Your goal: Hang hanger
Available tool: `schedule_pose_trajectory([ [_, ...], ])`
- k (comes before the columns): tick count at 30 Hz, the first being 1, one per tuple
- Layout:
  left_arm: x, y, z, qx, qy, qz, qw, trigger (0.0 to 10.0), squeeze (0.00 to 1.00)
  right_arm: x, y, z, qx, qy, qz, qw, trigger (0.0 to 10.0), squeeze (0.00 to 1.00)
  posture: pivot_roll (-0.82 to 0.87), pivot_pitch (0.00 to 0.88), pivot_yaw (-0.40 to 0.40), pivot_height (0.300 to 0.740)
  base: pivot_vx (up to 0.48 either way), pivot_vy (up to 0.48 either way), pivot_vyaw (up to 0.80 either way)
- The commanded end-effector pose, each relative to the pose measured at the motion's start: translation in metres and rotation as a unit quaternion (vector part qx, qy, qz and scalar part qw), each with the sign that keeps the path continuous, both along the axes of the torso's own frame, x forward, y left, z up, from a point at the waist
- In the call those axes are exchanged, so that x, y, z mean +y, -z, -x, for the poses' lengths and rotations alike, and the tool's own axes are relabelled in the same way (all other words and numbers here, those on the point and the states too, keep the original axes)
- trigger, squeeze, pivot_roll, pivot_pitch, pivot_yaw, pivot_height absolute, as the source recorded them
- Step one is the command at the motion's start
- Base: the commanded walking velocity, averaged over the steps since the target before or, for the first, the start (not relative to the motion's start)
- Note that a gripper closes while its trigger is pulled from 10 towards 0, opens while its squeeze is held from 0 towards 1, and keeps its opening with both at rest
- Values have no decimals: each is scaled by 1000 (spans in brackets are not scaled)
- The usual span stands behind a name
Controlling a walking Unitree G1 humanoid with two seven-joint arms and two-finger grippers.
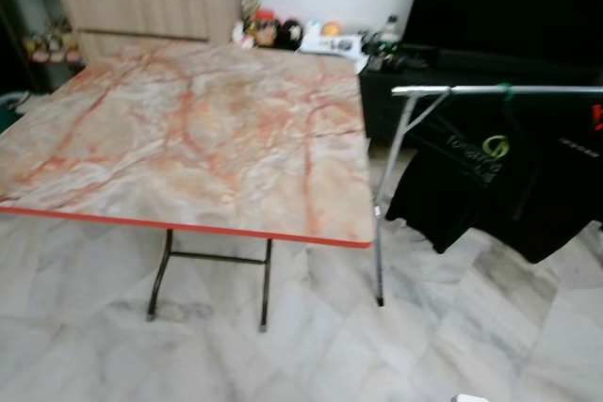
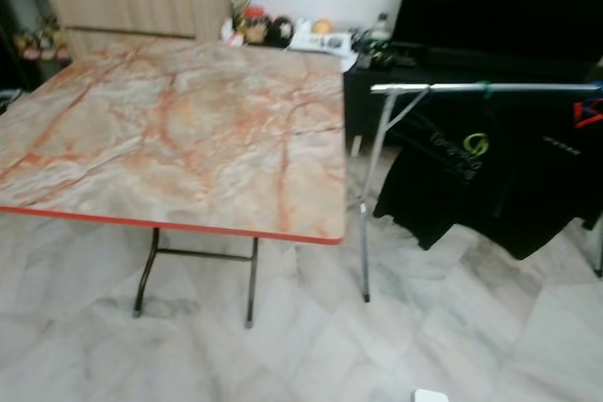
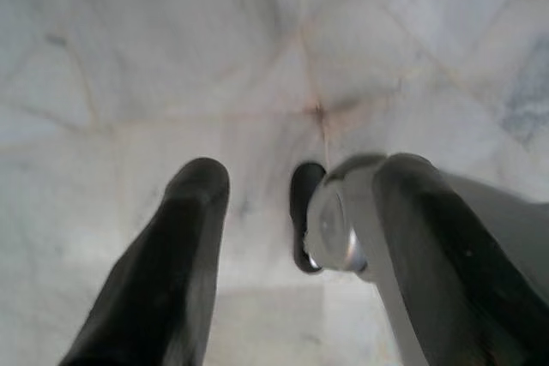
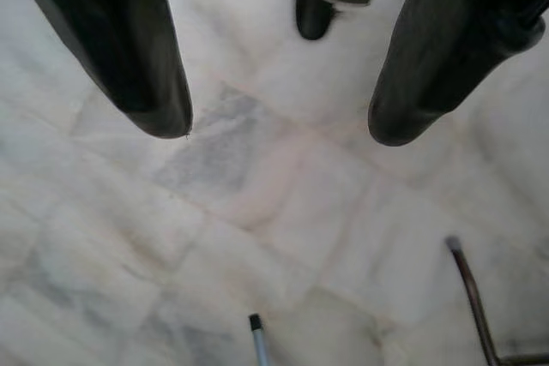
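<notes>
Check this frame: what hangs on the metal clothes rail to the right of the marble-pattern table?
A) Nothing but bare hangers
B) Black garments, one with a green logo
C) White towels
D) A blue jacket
B: black garments hang from the metal clothes rail, and a green logo shows on one of them; the rail stands just right of the marble-pattern table.

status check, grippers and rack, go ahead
Both grippers open, empty, pointing at floor: left, right. Rack ahead right, black shirts hung on it. Table stands left of rack.
</notes>
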State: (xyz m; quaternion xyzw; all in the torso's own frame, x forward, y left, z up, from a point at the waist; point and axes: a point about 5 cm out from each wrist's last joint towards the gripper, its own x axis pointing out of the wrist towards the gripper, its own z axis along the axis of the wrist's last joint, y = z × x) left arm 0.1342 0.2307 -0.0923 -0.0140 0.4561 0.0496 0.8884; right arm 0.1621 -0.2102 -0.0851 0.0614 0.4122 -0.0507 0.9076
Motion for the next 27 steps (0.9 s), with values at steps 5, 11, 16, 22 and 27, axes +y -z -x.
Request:
schedule_pose_trajectory([
  [5, -1, 5, 12, 18, -9, 6, 1000, 10000, 0, 0, 0, 0, -1, -3, 0, 1000, 10000, 0, 103, 15, -57, 740, 0, -434, 0],
  [11, 0, 5, 14, 21, -8, 3, 1000, 10000, 0, 0, 0, 0, -1, -4, 0, 1000, 10000, 0, 104, 20, -59, 740, 0, -415, 0],
  [16, -1, 6, 15, 27, -22, 11, 999, 10000, 0, 0, -1, -2, -3, -2, -2, 1000, 10000, 0, 106, 44, -67, 740, 0, 0, 0],
  [22, -4, 7, 15, 28, -14, 11, 999, 10000, 0, -1, -1, -2, -3, 0, -2, 1000, 10000, 0, 111, 52, -71, 740, 0, 0, 0],
  [27, -14, 7, 12, 21, -3, 21, 1000, 10000, 0, -2, -1, -3, -1, 1, 0, 1000, 10000, 0, 111, 60, -77, 740, 0, 0, 0],
])
